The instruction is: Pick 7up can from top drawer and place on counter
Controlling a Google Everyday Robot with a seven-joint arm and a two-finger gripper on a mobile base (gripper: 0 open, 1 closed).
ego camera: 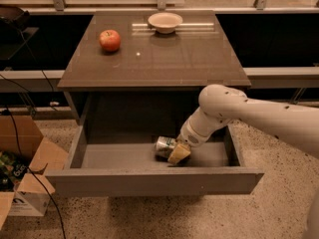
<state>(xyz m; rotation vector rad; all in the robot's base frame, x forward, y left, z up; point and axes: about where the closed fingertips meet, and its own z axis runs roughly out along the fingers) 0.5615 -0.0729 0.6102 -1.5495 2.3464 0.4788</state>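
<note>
Camera view: pincer [178, 153], closure untellable, is meeting the dented silvery-green 7up can [163, 144] in the grey-brown top drawer [149, 180]; seemingly light, crushable, grip mid-body.

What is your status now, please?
Claw down in drawer, at can. Can on drawer floor. Apple, bowl at far end of counter.

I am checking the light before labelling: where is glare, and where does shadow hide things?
Camera view: the counter reflects bright streaks beside the bowl and a small spot near the apple; the back of the drawer lies in deep shadow under the counter; the can and the gripper at it, inside the drawer, are dim but visible.
</note>
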